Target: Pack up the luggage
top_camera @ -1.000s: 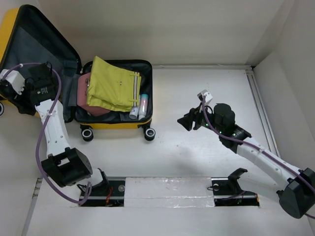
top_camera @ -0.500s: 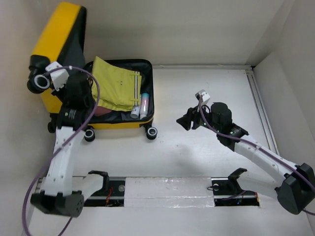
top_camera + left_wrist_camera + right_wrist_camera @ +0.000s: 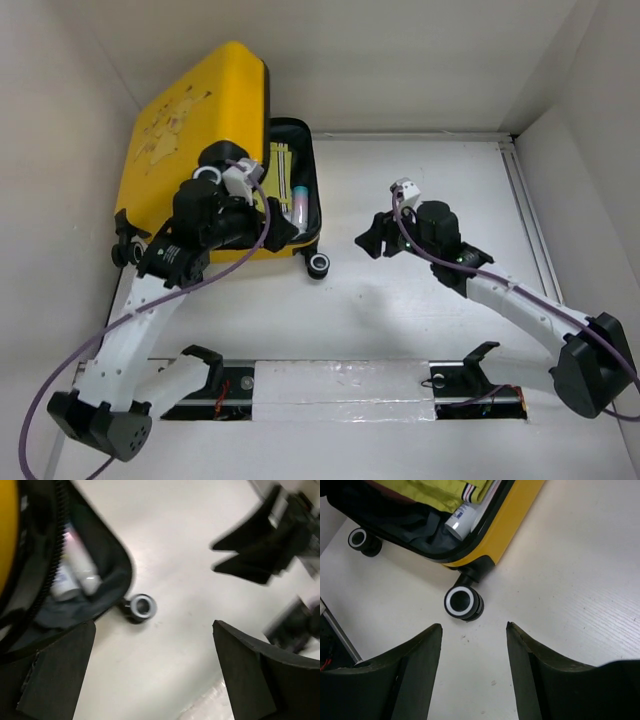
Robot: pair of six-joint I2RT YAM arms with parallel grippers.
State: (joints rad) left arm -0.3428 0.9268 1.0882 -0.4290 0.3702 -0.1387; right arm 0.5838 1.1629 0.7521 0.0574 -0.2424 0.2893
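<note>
- A white table (image 3: pixel 400 330), its top faintly scuffed, closed in by pale walls on the left, back and right.
- At its far left lies a yellow suitcase (image 3: pixel 190 130), lid tilted up over the base, one black wheel (image 3: pixel 319 264) jutting toward the near edge.
- Along the near edge, a mounting rail (image 3: pixel 340 385) carries both arm bases.

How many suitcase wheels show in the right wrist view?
2: the near wheel under the suitcase corner, just ahead of the right gripper; the far wheel at the frame's upper left. Others may lie outside this view.
</note>
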